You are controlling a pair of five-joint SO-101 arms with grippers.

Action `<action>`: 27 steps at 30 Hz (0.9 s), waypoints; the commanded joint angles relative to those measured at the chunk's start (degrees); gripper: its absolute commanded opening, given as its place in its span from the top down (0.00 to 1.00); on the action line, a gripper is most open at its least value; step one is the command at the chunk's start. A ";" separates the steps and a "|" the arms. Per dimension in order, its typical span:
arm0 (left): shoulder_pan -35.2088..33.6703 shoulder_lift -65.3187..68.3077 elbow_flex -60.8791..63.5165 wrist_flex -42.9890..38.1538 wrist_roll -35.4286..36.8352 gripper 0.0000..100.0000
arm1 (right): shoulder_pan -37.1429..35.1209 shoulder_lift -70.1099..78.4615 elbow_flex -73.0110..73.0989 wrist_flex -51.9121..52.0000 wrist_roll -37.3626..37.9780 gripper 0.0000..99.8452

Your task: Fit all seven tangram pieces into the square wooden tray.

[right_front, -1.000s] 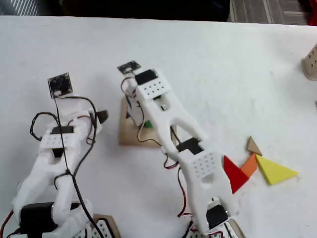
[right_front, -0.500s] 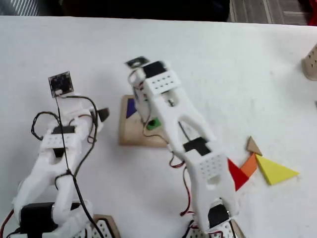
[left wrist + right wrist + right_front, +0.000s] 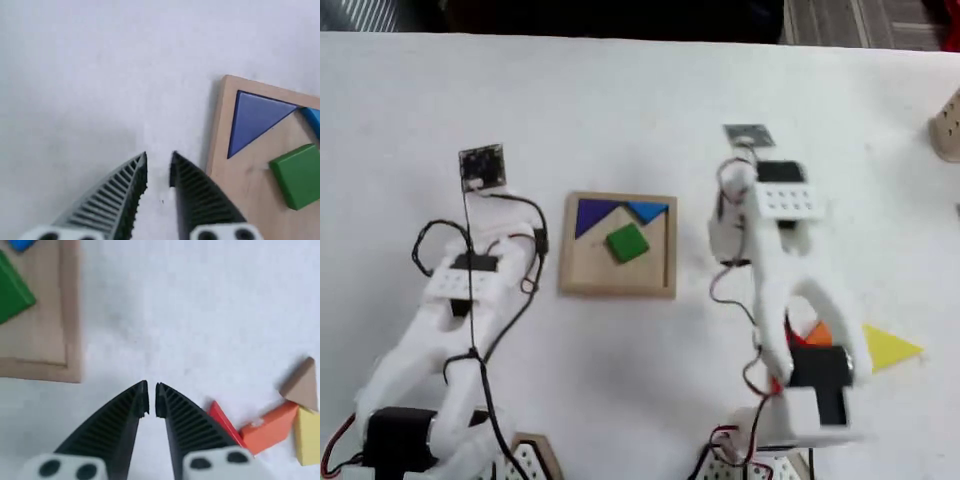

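Right gripper (image 3: 151, 390), almost closed and holding nothing, sits between tray (image 3: 72, 315) and red piece (image 3: 222, 421), which lies at four o'clock from it in the right wrist view.

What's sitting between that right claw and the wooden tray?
Nothing: the right wrist view shows bare white table between the right gripper and the tray.

The square wooden tray (image 3: 610, 276) holds a dark blue triangle (image 3: 593, 215) at 11 o'clock and a light blue triangle (image 3: 648, 210) at 1 o'clock. A green square (image 3: 627, 243) sits near its centre.
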State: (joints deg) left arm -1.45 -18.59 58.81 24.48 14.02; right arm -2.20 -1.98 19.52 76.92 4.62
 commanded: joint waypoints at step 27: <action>34.24 21.49 -20.13 -1.05 0.62 0.98 | 36.09 -23.43 40.79 -16.31 26.64 0.98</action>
State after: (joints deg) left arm 34.95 -7.78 48.09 24.48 14.02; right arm 33.14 -24.48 60.04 61.98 30.29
